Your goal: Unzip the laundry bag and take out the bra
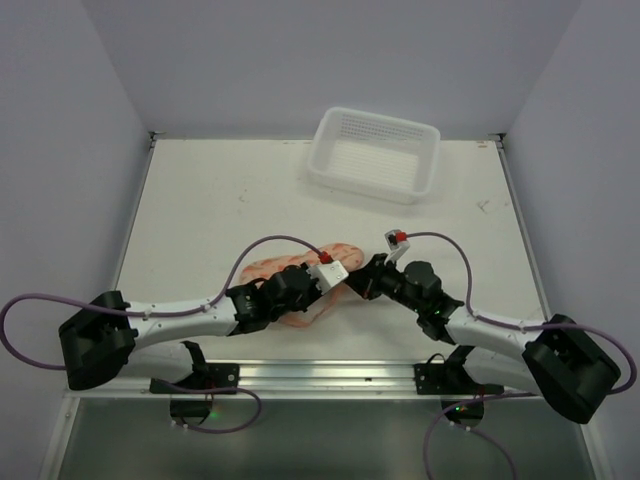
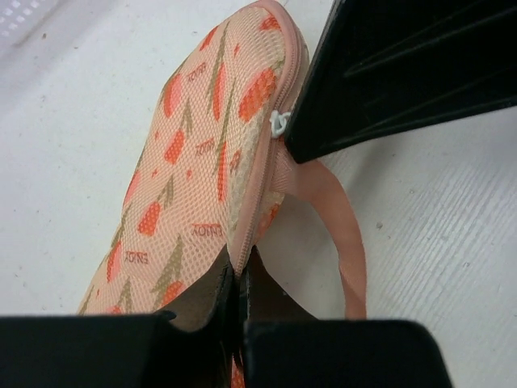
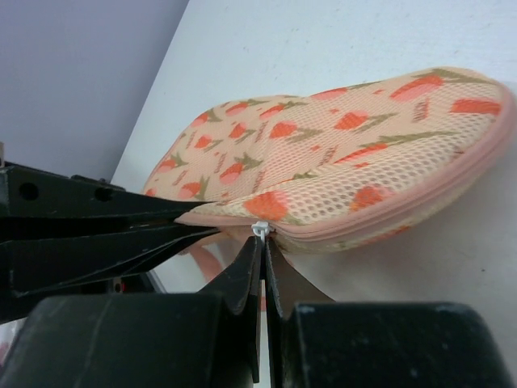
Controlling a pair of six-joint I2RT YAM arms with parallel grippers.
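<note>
Pinching the near seam of the laundry bag [image 2: 186, 178], the left gripper [image 2: 240, 273] is clamping shut on its fabric. Opposite, the right gripper [image 3: 262, 244] is squeezing closed on the white zipper pull [image 3: 259, 229]. The bag is lying between them at the table's [image 1: 220, 190] near middle, and a white basket [image 1: 375, 153] is sitting far behind.

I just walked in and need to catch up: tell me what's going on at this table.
Two robot arms are working on a peach laundry bag lying on the table. The left gripper is shut on the bag's edge; the right gripper pinches the white zipper pull. The zipper looks closed where it shows, and no bra is visible. A white basket sits at the back.
</note>
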